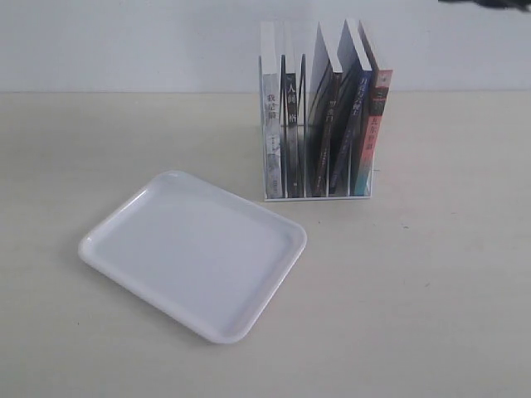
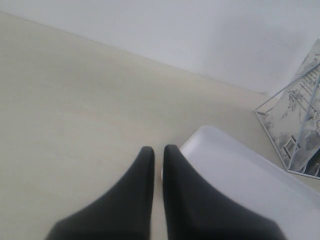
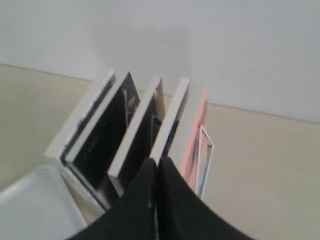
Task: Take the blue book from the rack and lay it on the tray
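The white wire rack [image 1: 319,192] stands at the back with several upright books. The blue book [image 1: 349,133] leans second from the right, its dark blue spine next to the pink-to-teal spine [image 1: 370,141]. The glossy white tray [image 1: 192,253] lies empty in front and to the left. My right gripper [image 3: 157,160] is shut, held high to the right of the rack, its tips well away from the blue book. My left gripper [image 2: 159,149] is shut with only a thin slit, holding nothing, above the table and away from the tray.
A white-spined book [image 1: 270,124] and black-spined books [image 1: 325,137] fill the other slots. A rack wire loop [image 3: 205,150] sticks out beside the pink cover. A white wall runs behind the table. A dark arm part [image 1: 485,4] shows at the top right.
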Controlling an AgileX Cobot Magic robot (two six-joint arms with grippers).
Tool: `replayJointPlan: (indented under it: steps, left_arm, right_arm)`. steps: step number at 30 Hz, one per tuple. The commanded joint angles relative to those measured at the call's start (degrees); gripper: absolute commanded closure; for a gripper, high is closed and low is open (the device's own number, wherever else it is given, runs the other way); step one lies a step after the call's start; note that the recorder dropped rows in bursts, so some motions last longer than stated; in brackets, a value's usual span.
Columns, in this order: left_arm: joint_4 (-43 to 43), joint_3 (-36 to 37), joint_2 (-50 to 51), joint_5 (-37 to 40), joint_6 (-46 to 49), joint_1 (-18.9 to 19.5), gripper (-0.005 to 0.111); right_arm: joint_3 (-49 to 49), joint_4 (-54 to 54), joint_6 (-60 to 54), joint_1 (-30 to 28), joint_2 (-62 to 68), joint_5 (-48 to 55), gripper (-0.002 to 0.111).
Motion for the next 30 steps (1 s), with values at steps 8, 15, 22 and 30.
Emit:
replayJointPlan:
  steps: [8,15,22,30]
  left_arm:
    - [-0.3,0.2,-0.1,-0.6,0.3,-0.2,0.101]
    - [-0.3,0.2,-0.1,-0.6,0.3,-0.2,0.101]
    - [-0.3,0.2,-0.1,-0.6,0.3,-0.2,0.101]
    - [-0.3,0.2,-0.1,-0.6,0.3,-0.2,0.101]
  right_arm:
    - [-39.0,-36.0,32.0,4.0,19.1,36.0,0.109]
    - [-48.9,-33.1,33.1,5.3,28.9,42.5,0.108]
    - [-48.9,-33.0,33.1,5.3,34.0,40.3,0.069]
    - [-48.9,-33.0,34.3,5.3,37.7,38.6,0.067]
